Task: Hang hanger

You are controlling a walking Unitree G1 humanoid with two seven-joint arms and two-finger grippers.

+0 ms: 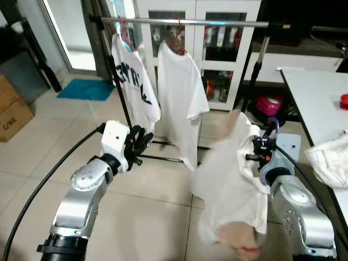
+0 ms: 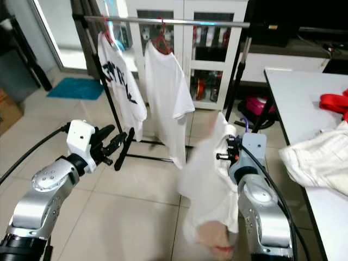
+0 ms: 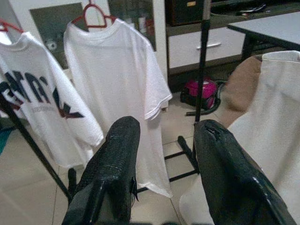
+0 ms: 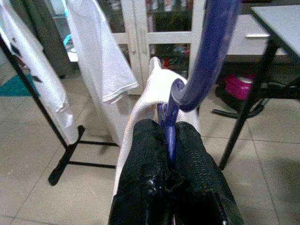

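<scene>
Blue hanger (image 4: 206, 51), carrying a white shirt (image 1: 231, 179), pinched at its neck between the closed fingers of the right gripper (image 4: 171, 164), low and well short of the rail (image 1: 185, 22). Hook curving up above the fingers, shirt hanging down to the left of the right arm. Left gripper (image 3: 164, 164) raised at the left, fingers parted with nothing between them, pointed toward the rack. Carrying step, by the look of it: hanger in hand, not yet hung. Next move likely to call for a lift up and forward to the bare stretch of rail right of the two shirts already on red hangers (image 1: 176, 41), hook turned to drop over the bar. Risk of the loose shirt snagging or slipping during the lift. White surface (image 1: 310, 92) at the right, with crumpled pale cloth (image 1: 329, 157) and something red (image 2: 334, 103) on it. Tiled floor, white glass-door cabinet (image 1: 217, 49) behind the rack, blue mat (image 1: 87, 88), cardboard box (image 1: 12, 109) at far left.
</scene>
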